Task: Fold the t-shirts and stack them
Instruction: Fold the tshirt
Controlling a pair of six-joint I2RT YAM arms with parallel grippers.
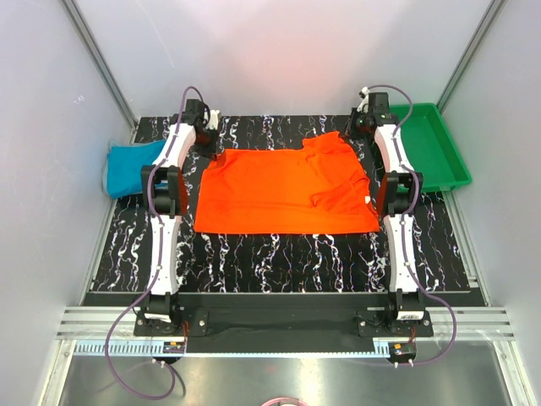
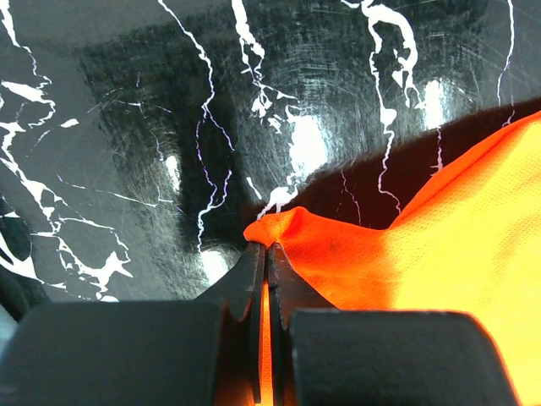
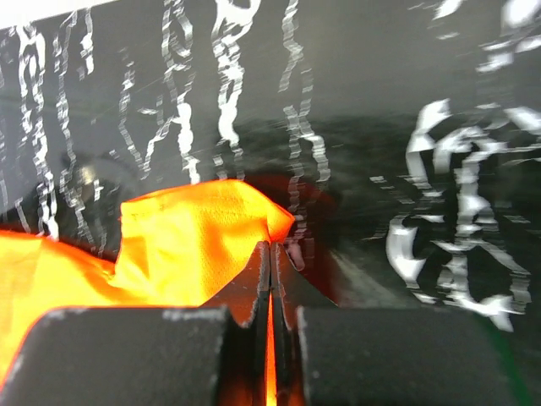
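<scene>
We clamp the orange shirt [image 1: 270,194] at the tips of left gripper [image 2: 267,250] and right gripper [image 3: 272,249], presumably to fold it evenly.

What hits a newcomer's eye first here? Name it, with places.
The bright orange-red t-shirt spread across the middle of the black marbled table. Left fingers and right fingers each pinch a far corner of it. A teal-blue t-shirt lies bunched at the left edge, a green tray at the far right.

orange-red t-shirt [image 1: 283,196] spread flat mid-table; teal-blue t-shirt [image 1: 131,167] bunched far left.
</scene>
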